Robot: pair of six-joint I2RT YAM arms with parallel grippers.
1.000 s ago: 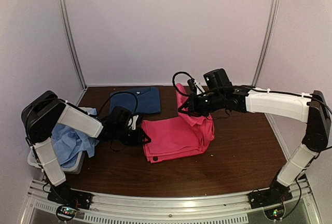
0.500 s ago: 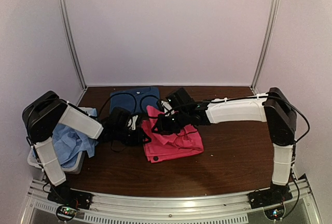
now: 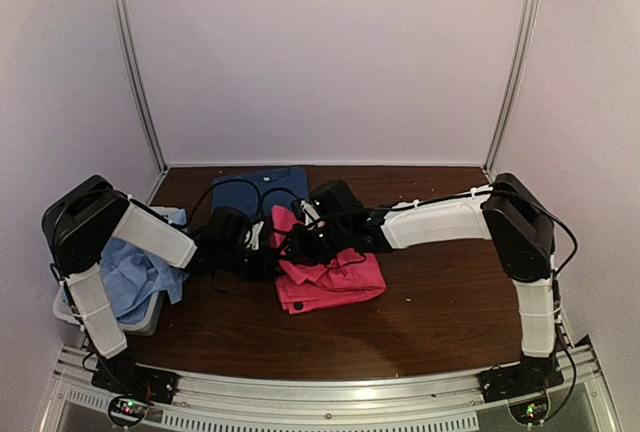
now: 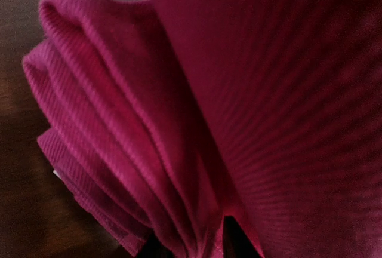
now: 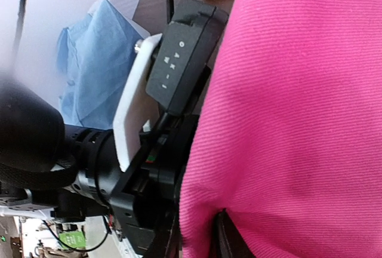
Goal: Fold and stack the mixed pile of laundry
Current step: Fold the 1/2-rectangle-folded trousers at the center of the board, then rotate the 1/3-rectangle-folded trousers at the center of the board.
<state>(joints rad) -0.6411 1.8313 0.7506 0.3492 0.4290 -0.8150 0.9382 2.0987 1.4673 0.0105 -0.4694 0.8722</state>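
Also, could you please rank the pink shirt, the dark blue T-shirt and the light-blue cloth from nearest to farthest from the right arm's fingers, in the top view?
1. pink shirt: right at them, mid-table.
2. dark blue T-shirt: just behind, toward the back wall.
3. light-blue cloth: far left, spilling over the basket.

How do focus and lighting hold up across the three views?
Left wrist: dim, the pink shirt fills the frame, its near layer blurred. Right wrist: bright, weave sharp, dark blur at the left edge. Top external: evenly lit.
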